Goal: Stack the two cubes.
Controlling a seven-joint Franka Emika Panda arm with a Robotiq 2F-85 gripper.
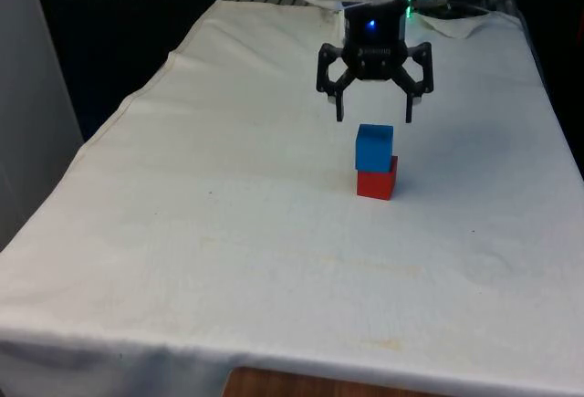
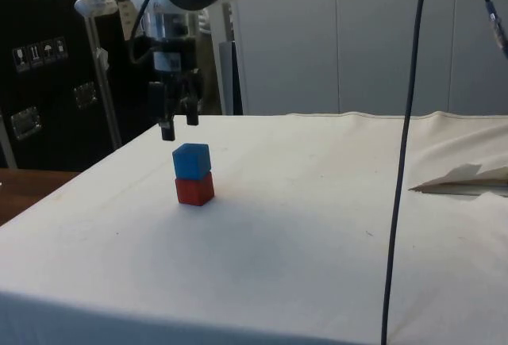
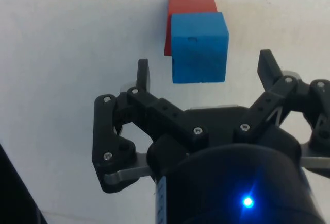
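Cubes stand stacked on the tabletop [image 1: 182,233]: the blue cube [image 1: 374,147] sits on top of the red cube [image 1: 377,181], the two touching face to face. In the front view the stack lies right of the middle of the white cloth, about midway between the near and far edges. The blue one is not squared exactly with the red one (in the front view it sits slightly to the front view's left, so a thin strip of the red top shows at the right), and in the wrist view the red cube [image 3: 180,15] shows past the far and one side edge of the blue cube [image 3: 198,46]. In the side view the blue cube [image 2: 191,161] again rests on the red cube [image 2: 194,189], with a small twist between them. The end effector [image 1: 375,110] hangs just above the stack, its jaws spread wide apart and holding nothing, the fingertips clear of the blue top face. In the side view the end effector [image 2: 177,125] is above the stack and a little to the left, not touching it. A black cable [image 2: 401,178] crosses the side view at the right.
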